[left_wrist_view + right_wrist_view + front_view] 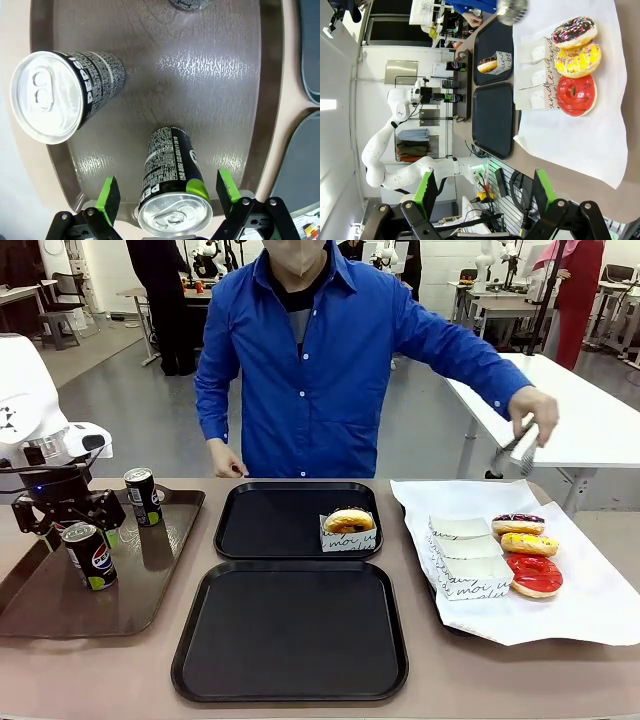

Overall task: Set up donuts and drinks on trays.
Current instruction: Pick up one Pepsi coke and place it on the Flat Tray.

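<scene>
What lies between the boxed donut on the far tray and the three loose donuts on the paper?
Stacked white paper boxes, lying on the white paper beside the loose donuts, seen in the front view.

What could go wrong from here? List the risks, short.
1. The left gripper is open around one can; an uneven squeeze might tip so slim a can.
2. A second can stands close by on the brown tray and could get knocked on the lift.
3. The far black tray already holds a boxed donut; a can set down near it may bump it.
</scene>
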Available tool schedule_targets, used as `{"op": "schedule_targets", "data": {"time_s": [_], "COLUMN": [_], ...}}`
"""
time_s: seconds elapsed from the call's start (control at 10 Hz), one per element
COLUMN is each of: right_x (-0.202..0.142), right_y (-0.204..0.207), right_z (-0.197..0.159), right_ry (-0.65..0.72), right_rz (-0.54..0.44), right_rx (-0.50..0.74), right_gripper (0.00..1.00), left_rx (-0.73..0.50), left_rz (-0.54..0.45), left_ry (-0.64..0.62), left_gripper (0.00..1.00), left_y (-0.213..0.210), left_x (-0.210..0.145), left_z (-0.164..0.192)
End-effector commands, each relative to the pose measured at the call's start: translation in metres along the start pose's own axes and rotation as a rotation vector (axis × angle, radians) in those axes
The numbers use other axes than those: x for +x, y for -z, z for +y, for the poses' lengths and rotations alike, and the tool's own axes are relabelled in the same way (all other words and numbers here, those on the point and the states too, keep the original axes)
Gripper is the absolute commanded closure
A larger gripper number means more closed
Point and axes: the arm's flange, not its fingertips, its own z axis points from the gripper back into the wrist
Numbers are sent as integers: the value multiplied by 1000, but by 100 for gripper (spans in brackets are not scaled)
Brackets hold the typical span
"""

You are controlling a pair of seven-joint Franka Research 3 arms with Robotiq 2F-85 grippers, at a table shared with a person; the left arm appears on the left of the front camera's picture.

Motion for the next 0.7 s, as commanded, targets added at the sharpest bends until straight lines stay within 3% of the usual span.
{"op": "schedule_targets", "data": {"time_s": [0.0, 0.1, 0.2, 0.3, 0.4, 0.5, 0.6], "right_x": [0, 0, 0, 0, 0, 0, 0], "right_y": [-1, -1, -1, -1, -1, -1, -1], "right_z": [0, 0, 0, 0, 0, 0, 0], "right_ry": [-10, -10, -10, -10, -10, -10, -10], "right_rz": [-1, -1, -1, -1, -1, -1, -1], "right_rx": [16, 16, 16, 16, 16, 16, 16], "right_gripper": [0, 0, 0, 0, 0, 0, 0], "left_rx": [-18, -26, -25, -23, -16, -1, 11], "left_rz": [-4, -14, -10, -1, 5, 21, 39], "left_ry": [2, 12, 8, -10, -13, -28, -40], "left_gripper": [0, 15, 17, 32, 34, 50, 52], "left_y": [-1, -2, -2, -4, -4, -5, -6], "left_x": [7, 6, 5, 4, 4, 6, 8], "left_z": [-1, -1, 0, 1, 1, 0, -1]}}
